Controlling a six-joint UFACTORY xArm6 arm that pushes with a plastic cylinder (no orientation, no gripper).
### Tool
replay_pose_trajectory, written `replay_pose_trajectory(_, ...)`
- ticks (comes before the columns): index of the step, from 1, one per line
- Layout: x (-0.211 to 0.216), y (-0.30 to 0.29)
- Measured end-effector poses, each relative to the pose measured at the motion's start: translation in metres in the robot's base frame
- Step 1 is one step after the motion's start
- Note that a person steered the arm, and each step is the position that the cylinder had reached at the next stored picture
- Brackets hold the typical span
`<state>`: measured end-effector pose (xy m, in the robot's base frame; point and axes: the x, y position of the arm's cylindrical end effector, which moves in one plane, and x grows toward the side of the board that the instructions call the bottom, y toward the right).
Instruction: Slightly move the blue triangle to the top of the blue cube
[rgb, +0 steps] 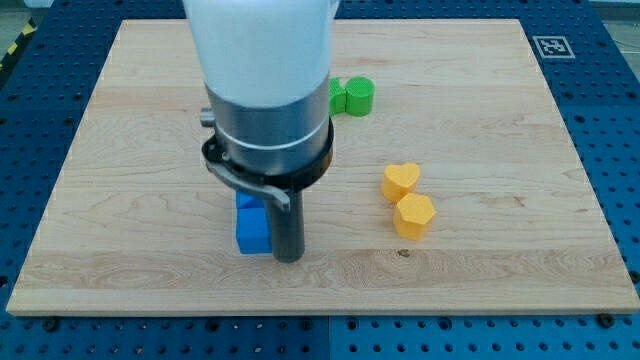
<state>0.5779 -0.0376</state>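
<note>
A blue block (252, 228) lies on the wooden board (480, 100), left of centre near the view's bottom. Its lower part looks like a cube. Its upper part is hidden behind the arm's grey end, so I cannot tell whether that is a separate blue triangle. My tip (288, 257) stands just to the right of the blue block, touching or nearly touching its right side. The arm's wide white and grey body (265, 90) covers the board above the blue block.
A green block (353, 96) sits near the view's top, just right of the arm. A yellow heart-shaped block (400, 181) and a yellow hexagonal block (414, 215) sit close together to the right of my tip.
</note>
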Motion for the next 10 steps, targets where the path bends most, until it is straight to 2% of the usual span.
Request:
replay_pose_trajectory(2,0.013,-0.009)
replay_pose_trajectory(4,0.01,-0.068)
replay_pose_trajectory(6,-0.016,-0.079)
replay_pose_trajectory(7,-0.016,-0.088)
replay_pose_trajectory(9,-0.071,-0.102)
replay_pose_trajectory(10,-0.074,-0.102)
